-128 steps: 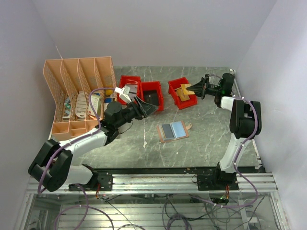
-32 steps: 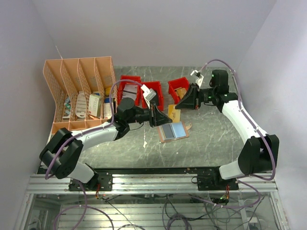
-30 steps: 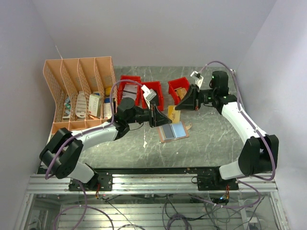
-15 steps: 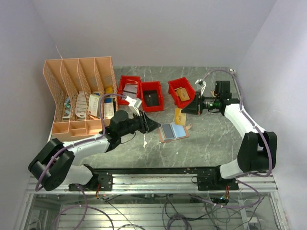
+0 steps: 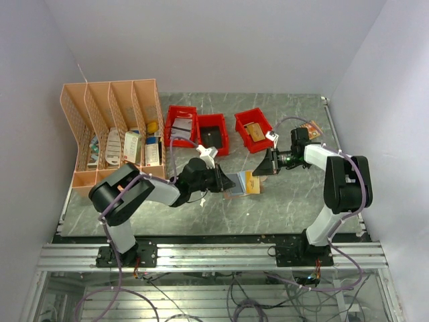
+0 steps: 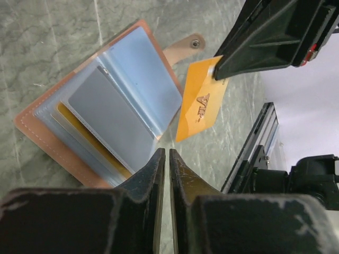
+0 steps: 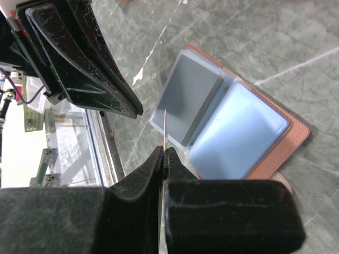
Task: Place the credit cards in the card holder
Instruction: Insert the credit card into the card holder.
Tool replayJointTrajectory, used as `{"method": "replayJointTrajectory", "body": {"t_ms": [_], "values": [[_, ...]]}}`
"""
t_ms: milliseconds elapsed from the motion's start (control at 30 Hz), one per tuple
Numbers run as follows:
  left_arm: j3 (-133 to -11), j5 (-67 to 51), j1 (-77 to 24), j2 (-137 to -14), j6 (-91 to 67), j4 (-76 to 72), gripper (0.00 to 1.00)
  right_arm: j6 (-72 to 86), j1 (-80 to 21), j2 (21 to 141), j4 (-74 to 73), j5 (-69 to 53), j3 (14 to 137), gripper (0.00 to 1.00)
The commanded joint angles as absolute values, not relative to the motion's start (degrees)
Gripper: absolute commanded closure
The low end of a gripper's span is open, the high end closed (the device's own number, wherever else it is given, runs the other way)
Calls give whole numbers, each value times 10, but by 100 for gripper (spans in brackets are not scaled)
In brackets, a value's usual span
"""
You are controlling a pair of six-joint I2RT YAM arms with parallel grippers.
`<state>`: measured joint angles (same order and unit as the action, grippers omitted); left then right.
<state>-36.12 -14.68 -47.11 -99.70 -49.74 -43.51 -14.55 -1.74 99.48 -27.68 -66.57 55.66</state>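
L gripper (image 6: pixel 165 152) sits low at the near edge of the card holder (image 6: pixel 124 84), jaws nearly together w/ a thin slit, nothing seen btwn them. The holder lies open on the table (image 5: pixel 295 201), w/ a grey card (image 6: pixel 108 114) in one sleeve. Just beyond, R gripper (image 7: pixel 163 151) is clamped on the orange card (image 6: pixel 200 103), tilted beside the holder's far edge. Risks: the card corner misses the sleeve mouth and skids over the plastic, or the holder, prob. not pinned, gets shoved. The far red bin (image 5: pixel 255 129) holds sth tan.
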Motion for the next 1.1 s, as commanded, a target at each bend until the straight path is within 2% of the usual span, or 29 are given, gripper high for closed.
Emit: {"method": "replayJointTrajectory", "body": {"t_ms": [0, 400, 1067], "values": [[-388, -121, -475, -1022, -470, -434, 82, -164, -14, 1021, -294, -686, 591, 100], [-368, -85, -474, -1052, -444, -378, 84, -158, -14, 1104, -313, -714, 634, 100], [-377, -83, -443, -1039, -399, -292, 85, -99, -15, 1151, -265, -738, 644, 100]]}}
